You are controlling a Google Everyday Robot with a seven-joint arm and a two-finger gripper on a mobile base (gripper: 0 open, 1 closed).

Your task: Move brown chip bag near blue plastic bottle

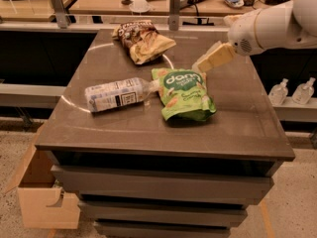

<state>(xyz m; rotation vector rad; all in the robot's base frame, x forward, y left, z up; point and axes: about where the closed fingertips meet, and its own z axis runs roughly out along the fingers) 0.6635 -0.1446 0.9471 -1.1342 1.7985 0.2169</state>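
Found brown chip bag (142, 41) lying flat at the far middle of the dark table (237, 128), dark printed end toward the back edge, pale end toward the front right. Found blue plastic bottle (119, 94) on its side left of centre, cap end to the right, at the upper left corner of a green snack pouch (184, 94); cannot tell whether touching. Bag and bottle apart. Logged gripper (214, 57) over the right rear of the table, just beside the pouch's top right corner, right of the chip bag, nothing seen in it; it stands fully open. Noted a metal post (174, 6) just behind the bag, a cardboard box (44, 202) on the floor front left, and two small clear bottles (279, 90) on the ledge at right.
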